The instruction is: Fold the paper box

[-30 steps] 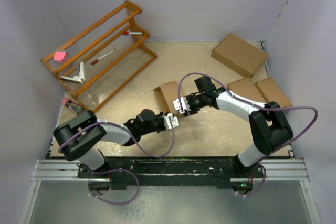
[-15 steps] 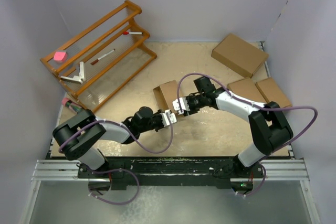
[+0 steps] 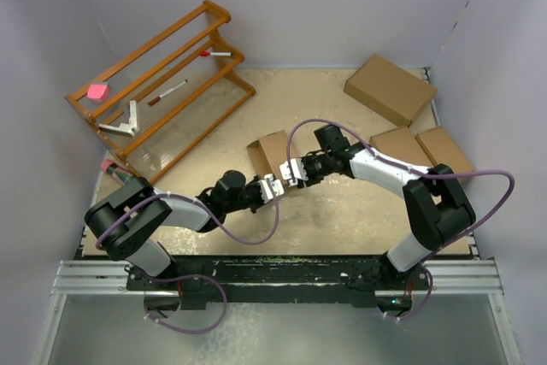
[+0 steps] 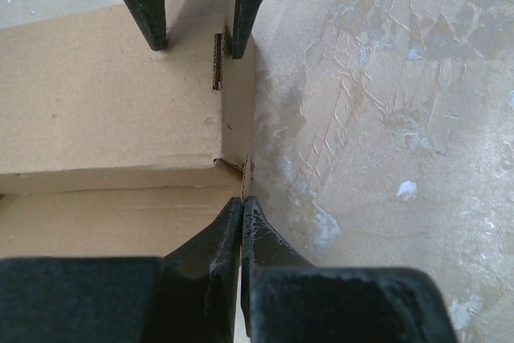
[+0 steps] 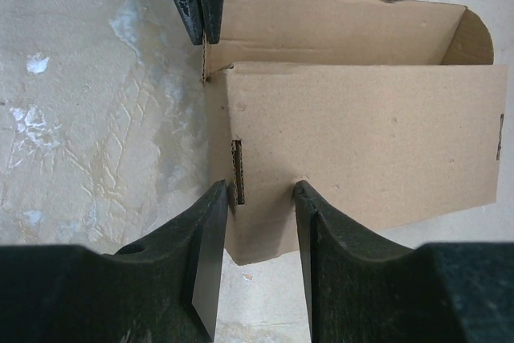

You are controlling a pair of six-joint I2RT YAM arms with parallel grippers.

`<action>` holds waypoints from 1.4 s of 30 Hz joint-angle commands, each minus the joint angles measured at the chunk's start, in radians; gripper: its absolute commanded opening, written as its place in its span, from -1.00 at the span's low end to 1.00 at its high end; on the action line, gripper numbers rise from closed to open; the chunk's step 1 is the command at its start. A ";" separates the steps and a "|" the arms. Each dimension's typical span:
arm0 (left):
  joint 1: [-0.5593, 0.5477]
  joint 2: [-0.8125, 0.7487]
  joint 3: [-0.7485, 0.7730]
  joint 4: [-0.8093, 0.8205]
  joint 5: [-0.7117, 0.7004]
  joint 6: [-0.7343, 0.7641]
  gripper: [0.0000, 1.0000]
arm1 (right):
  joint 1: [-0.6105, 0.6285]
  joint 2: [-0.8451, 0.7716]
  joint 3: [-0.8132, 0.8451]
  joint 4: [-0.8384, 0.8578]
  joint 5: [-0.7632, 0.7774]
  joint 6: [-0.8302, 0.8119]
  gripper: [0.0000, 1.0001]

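The paper box (image 3: 272, 153) is brown cardboard, partly folded, in the middle of the table. In the left wrist view its top panel (image 4: 112, 94) has a slot near the right edge. My left gripper (image 3: 272, 187) is shut, pinching the thin edge of the box's side wall (image 4: 243, 198). My right gripper (image 3: 295, 170) is open from the opposite side. One fingertip is on the top panel (image 5: 361, 134), the other at the side wall past the slot near the corner. The inside of the box shows behind the panel (image 5: 337, 30).
A wooden rack (image 3: 158, 83) with markers and a pink block stands at the back left. A larger brown box (image 3: 390, 89) sits at the back right, with two flat brown boxes (image 3: 402, 144) (image 3: 443, 150) in front of it. Walls close in the table.
My left gripper has moved toward the back left, in against the box's near corner. The right gripper has shifted only slightly, staying at the panel.
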 commanded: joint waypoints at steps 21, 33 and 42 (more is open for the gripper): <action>0.082 -0.030 -0.005 0.052 0.119 -0.083 -0.91 | 0.007 0.054 0.028 -0.036 0.052 0.016 -0.23; 0.107 -0.022 -0.006 0.047 0.125 -0.111 -0.92 | 0.007 0.071 0.038 -0.053 0.055 0.015 -0.25; 0.119 -0.020 -0.004 0.046 0.124 -0.134 -0.92 | 0.006 0.076 0.042 -0.058 0.056 0.013 -0.25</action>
